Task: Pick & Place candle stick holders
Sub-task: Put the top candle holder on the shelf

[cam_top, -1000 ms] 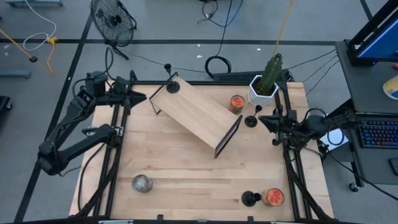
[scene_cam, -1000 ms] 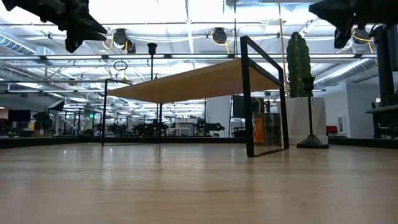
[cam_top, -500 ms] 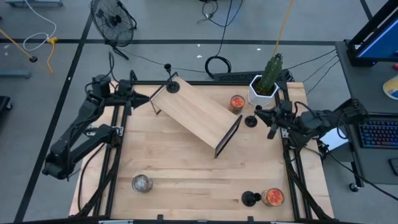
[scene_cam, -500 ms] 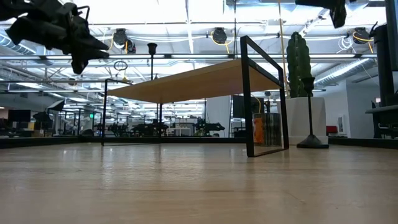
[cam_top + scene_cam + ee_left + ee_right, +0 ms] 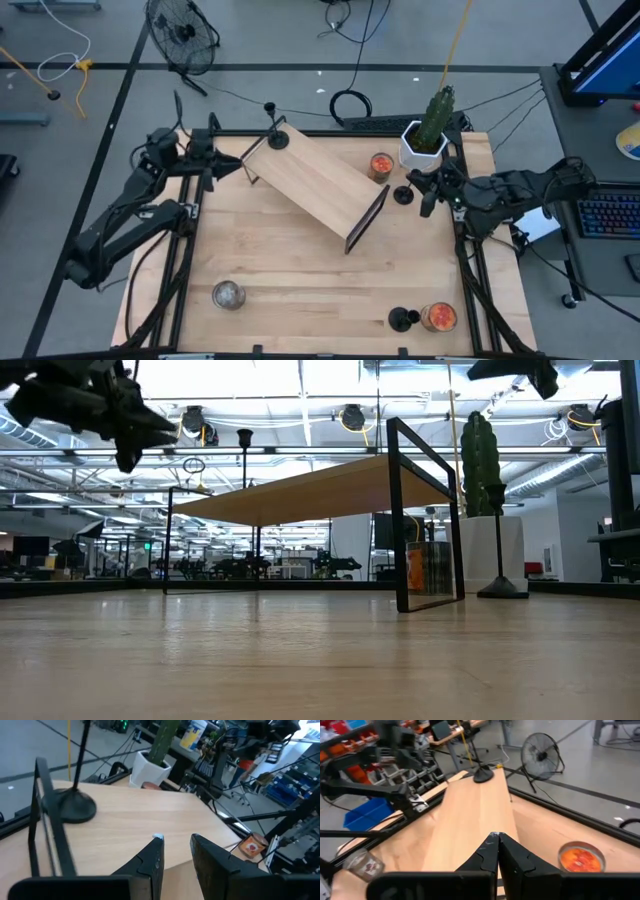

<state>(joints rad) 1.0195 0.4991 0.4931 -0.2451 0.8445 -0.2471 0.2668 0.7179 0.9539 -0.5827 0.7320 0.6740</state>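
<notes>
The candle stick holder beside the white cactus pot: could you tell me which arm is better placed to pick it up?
Probably the right: its hand hovers beside that candle stick holder, while the left hand is across the table by the shelf.

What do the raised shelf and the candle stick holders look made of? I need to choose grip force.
The shelf looks like pale matte wood, with faint visible grain, on a thin black frame, probably metal. The candle stick holders look uniformly matte black, likely painted metal, though plastic can't be excluded.
</notes>
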